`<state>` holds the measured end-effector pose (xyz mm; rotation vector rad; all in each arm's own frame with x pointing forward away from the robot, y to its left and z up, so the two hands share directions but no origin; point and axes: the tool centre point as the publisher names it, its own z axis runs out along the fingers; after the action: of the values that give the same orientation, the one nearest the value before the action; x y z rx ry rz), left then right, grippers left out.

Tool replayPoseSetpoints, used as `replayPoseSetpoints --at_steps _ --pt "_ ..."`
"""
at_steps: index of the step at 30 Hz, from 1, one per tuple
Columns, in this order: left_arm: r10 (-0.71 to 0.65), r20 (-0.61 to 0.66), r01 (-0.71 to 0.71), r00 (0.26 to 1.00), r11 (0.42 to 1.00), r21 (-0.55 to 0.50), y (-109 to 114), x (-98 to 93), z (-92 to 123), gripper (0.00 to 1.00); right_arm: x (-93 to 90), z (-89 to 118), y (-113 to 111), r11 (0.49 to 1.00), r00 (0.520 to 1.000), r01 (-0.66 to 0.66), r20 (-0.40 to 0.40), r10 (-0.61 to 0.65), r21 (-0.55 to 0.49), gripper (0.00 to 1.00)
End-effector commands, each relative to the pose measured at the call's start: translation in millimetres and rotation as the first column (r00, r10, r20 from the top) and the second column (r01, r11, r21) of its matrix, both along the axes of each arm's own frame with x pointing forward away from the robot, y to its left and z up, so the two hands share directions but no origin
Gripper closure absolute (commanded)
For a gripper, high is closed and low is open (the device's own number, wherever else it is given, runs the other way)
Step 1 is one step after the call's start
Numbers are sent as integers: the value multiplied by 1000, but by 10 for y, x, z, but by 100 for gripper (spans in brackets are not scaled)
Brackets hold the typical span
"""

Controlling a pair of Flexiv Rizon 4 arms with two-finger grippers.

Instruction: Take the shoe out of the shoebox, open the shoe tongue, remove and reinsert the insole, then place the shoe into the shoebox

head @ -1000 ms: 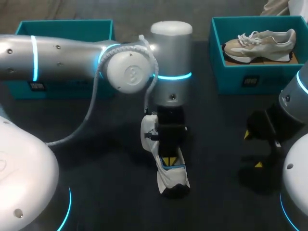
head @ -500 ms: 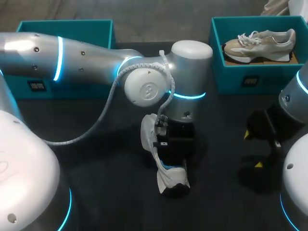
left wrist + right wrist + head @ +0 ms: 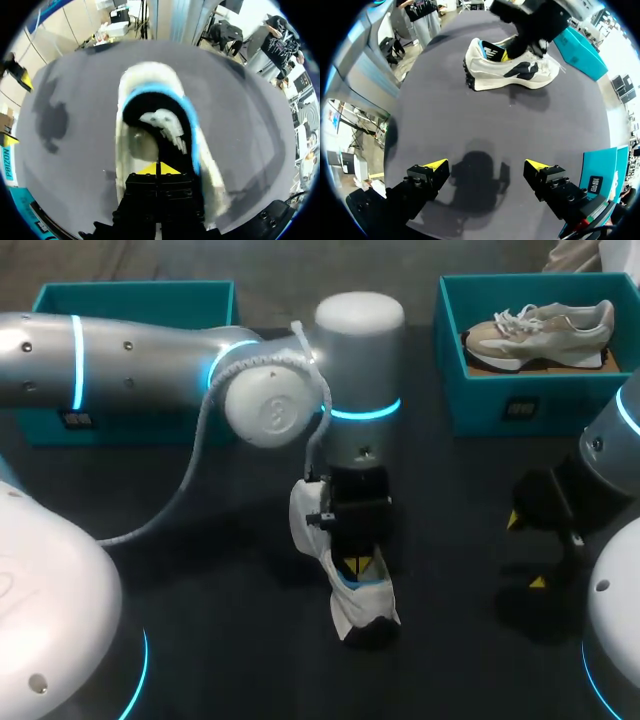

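The white shoe [image 3: 362,608] lies on the table [image 3: 200,640], my left gripper [image 3: 158,169] pinched tight inside its opening, my right gripper [image 3: 485,165] wide open off to the side; next, I think, keep pressing the insole down into the shoe.

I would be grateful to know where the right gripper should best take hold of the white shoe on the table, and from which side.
Probably the heel, pinched across its width from above. The shoe stands upright on its sole, and the left gripper reaches down into its opening with the arm over the toe half, so only the heel end is free.
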<state>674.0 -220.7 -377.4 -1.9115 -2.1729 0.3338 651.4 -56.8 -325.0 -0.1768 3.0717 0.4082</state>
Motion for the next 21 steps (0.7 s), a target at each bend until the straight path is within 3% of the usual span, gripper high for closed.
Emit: replayPoseSetpoints --at_steps 1,13,21 --pt "-19 -21 18 1000 999 -32 55 -91 202 100 -12 -7 4 1000 1000 0 2 0 -3 0" --pt "-73 -78 72 994 997 -12 75 -264 309 100 -12 -7 4 1000 1000 0 2 0 -3 0" --pt "-107 -100 111 989 993 38 55 -368 160 100 -12 -7 4 1000 1000 0 2 0 -3 0"
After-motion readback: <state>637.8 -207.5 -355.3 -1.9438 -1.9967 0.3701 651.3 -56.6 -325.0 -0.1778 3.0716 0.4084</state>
